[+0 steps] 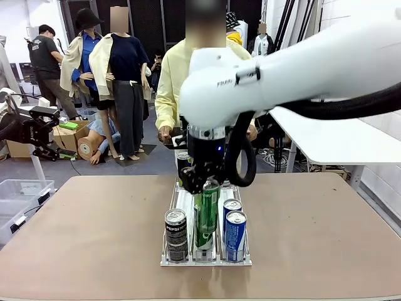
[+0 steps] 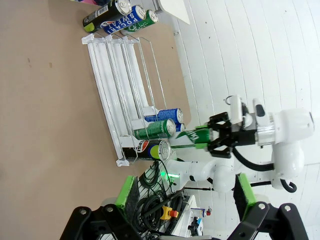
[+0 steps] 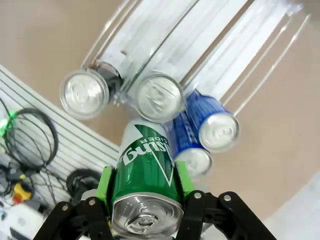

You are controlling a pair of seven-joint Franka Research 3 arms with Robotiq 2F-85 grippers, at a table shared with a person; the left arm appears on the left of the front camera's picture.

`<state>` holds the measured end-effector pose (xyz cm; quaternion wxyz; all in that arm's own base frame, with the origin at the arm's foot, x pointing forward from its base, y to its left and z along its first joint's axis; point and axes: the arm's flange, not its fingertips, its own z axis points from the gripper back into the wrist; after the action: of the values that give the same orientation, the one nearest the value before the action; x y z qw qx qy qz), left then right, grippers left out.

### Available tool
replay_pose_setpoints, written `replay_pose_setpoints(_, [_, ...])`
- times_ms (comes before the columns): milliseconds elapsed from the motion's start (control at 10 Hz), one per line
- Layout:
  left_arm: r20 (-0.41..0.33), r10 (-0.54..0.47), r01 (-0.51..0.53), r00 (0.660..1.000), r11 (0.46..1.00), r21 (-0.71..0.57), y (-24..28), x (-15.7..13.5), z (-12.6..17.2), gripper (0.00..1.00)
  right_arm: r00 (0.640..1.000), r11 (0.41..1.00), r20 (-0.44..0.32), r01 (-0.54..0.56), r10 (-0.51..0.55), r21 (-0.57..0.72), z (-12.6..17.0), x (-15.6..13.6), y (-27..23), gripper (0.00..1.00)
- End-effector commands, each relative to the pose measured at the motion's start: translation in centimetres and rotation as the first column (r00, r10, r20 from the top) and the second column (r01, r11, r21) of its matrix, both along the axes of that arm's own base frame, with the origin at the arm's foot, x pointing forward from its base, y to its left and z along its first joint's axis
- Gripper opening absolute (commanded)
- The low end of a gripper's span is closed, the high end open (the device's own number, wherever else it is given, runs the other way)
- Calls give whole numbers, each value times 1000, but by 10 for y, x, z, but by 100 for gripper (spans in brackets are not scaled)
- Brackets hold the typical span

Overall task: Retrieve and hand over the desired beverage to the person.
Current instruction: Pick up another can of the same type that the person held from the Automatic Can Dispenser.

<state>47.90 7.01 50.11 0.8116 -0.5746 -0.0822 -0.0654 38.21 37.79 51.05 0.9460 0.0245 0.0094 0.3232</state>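
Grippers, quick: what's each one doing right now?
Left gripper: open, holding nothing.
Right gripper: shut on the green can, lifted above the rack.

Right arm (image 1: 301, 69): glossy white shell, grey FRANKA lettering, thick black cable looped off the wrist. Right gripper (image 3: 145, 200): black, green pads (image 3: 105, 186), small screws at finger joints. Left gripper (image 2: 182, 192): same black/green build. Person (image 1: 172, 78): pale-yellow long-sleeved shirt.
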Motion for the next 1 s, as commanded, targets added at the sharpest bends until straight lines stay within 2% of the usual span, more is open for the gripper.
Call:
replay_pose_setpoints(0, [1,2,-2,1000,1000,0,1,0,1,100,998,999,-40,-39,40,10,41,6,-27,4])
replay_pose_setpoints(400, [1,2,-2,1000,1000,0,1,0,1,100,996,996,-27,-83,82,-16,95,-8,-101,4])
replay_pose_setpoints(600, [1,2,-2,1000,1000,0,1,0,1,100,994,993,1,-111,111,-40,101,-10,-149,4])
replay_pose_setpoints(900, [1,2,-2,1000,1000,0,1,0,1,100,993,993,41,-114,115,-26,95,-19,-214,4])
